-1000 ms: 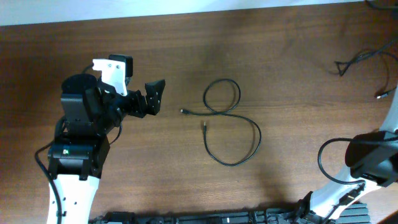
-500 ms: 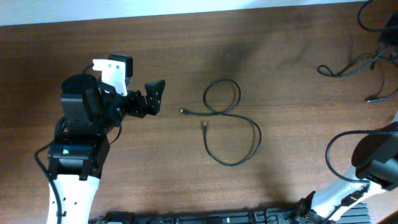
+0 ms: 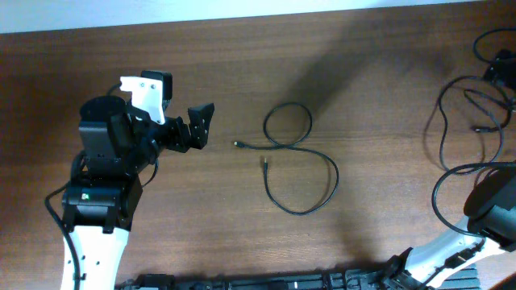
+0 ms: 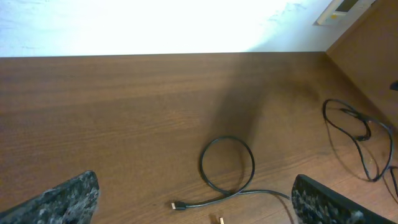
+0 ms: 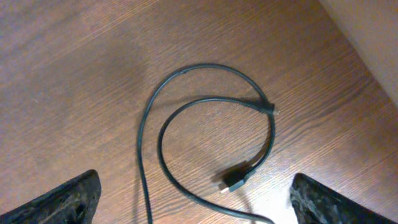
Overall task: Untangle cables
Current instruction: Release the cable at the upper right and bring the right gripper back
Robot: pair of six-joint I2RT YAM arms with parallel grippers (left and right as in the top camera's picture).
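Loose cables on wooden table

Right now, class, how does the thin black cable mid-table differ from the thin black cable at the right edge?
Thin black mid-table cable: two tidy loops, clear of the left gripper. Thin black right-edge cable: uneven sprawling strands, beneath the open right gripper. Both lie loose, unheld.

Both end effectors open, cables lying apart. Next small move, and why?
Probably the right end effector should reach for the right-edge cable. That cable crosses itself in a loop, and the open jaws hold nothing.
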